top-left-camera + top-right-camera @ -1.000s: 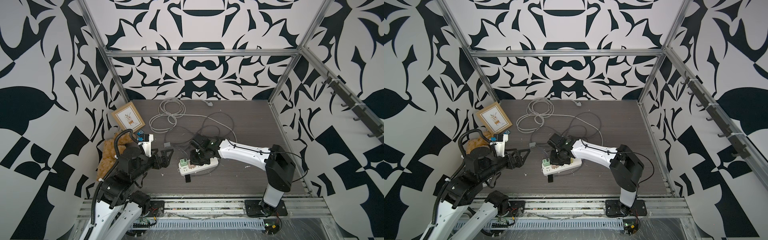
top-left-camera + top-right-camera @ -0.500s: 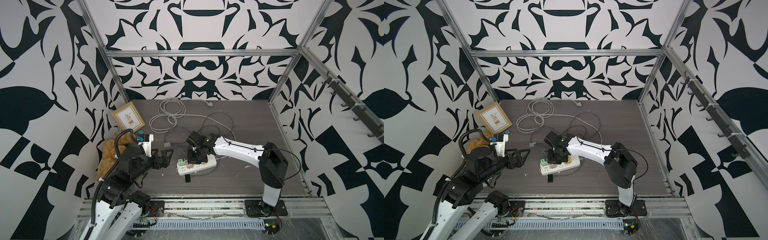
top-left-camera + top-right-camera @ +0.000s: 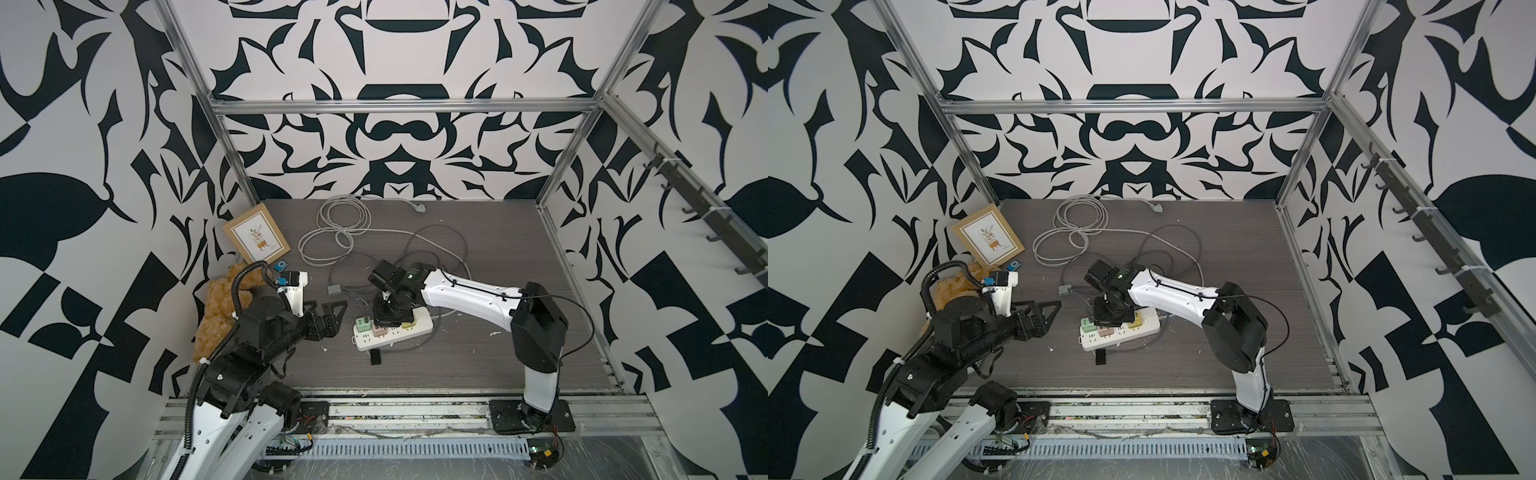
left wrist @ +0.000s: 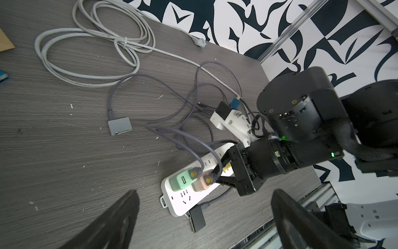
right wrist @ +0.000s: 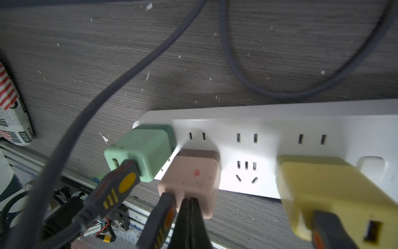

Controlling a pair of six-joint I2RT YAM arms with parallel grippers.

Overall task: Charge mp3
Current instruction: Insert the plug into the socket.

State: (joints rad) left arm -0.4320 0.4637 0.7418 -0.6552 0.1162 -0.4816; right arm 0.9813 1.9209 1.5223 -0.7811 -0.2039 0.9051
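Dark wood-grain tabletop (image 3: 498,257) inside black-and-white patterned walls (image 3: 395,137) carries a white power strip (image 3: 419,330) near the middle. A green cube (image 5: 140,151), a pink cube (image 5: 193,176) and a yellow cube (image 5: 323,189), all chargers, are plugged into it, with grey cords (image 5: 277,96) running from them.

The mp3 (image 3: 281,264) lies at the far left, just beside the near corner of the picture frame (image 3: 256,234). It is well apart from the strip, and no cord reaches it.

The right gripper (image 5: 189,202) is pinched fully together and holds nothing, its tips against the pink cube. The left gripper (image 3: 336,318) hangs spread wide and empty, just left of the strip.

By my reading the task is barely begun: the player must be fetched, and a free cord end found and plugged into it.
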